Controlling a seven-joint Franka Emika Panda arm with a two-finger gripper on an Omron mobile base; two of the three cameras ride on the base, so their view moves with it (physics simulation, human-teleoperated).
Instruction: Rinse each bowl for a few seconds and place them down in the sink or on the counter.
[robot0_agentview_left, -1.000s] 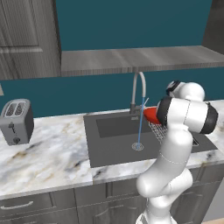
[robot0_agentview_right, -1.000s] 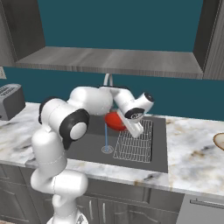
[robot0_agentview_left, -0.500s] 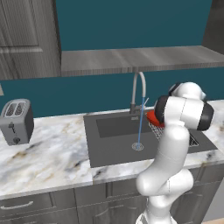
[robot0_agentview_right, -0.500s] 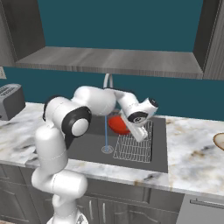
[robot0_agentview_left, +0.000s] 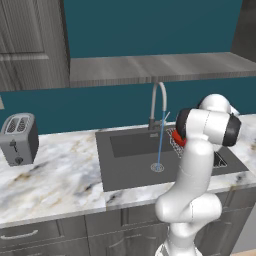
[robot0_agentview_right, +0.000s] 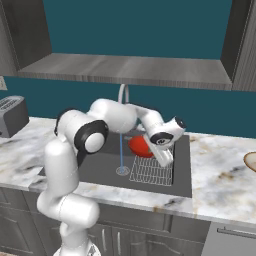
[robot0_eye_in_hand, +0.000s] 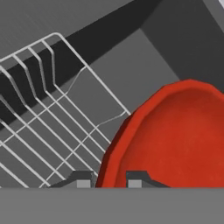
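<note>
Claw is clamped on the rim of the red bowl, one fingertip seen each side of the rim. Bowl is held tilted over the wire basket at the right end of the sink. Water stream is seen falling from the faucet to the drain, left of the bowl. Toaster sits on the counter.

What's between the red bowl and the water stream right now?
Nothing visible. The tool grips the red bowl at its rim, above the wire basket in the sink. The water stream falls beside the bowl, with only open basin between them.
</note>
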